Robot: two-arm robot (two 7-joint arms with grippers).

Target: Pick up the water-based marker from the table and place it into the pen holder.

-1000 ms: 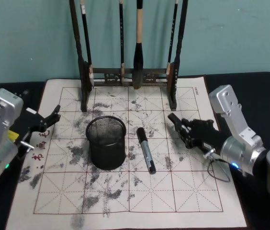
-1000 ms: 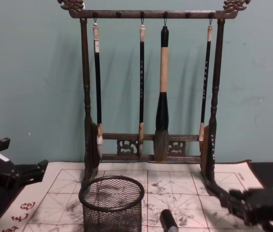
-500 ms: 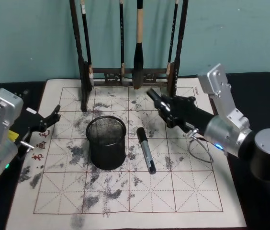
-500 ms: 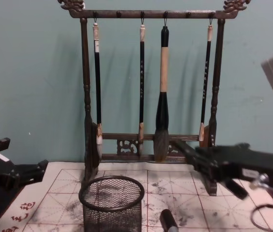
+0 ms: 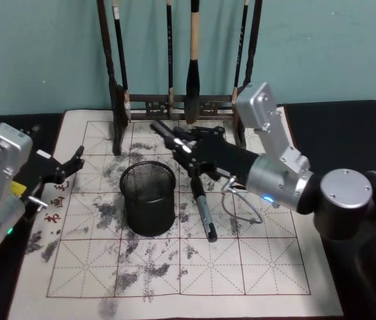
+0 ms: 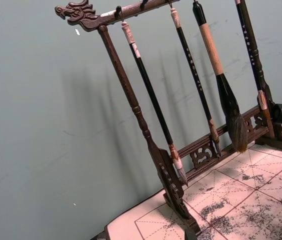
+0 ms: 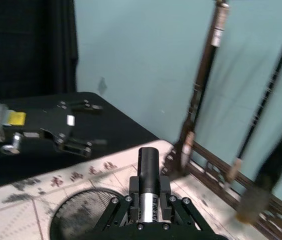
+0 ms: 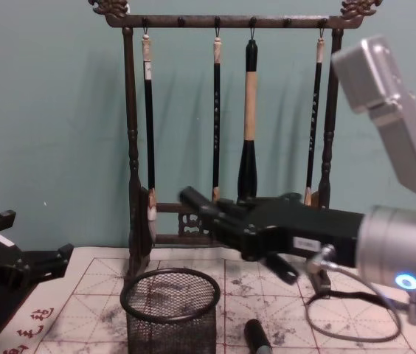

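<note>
Lying flat on the white, red-gridded calligraphy mat (image 5: 255,267), near its centre: slim black water-based marker (image 5: 202,208), long axis running from far edge to near edge, nothing touching it. Small round black wire-mesh pen holder (image 5: 148,200) stands upright just beside it, toward the mat's left edge, not in contact. Mat heavily smudged with grey ink; red characters along its left edge; it covers the dark table (image 5: 355,123). Tall dark wooden rack (image 5: 117,100) with four hanging brushes (image 8: 248,110) stands along the mat's far edge, against a plain teal wall (image 5: 41,53). Right gripper (image 5: 168,133) hangs in the air over the mat's far half, between rack and pen holder, jaws slightly parted, holding another black-capped marker. Left gripper (image 5: 75,161) parked at the mat's left edge, jaws parted, empty.
</note>
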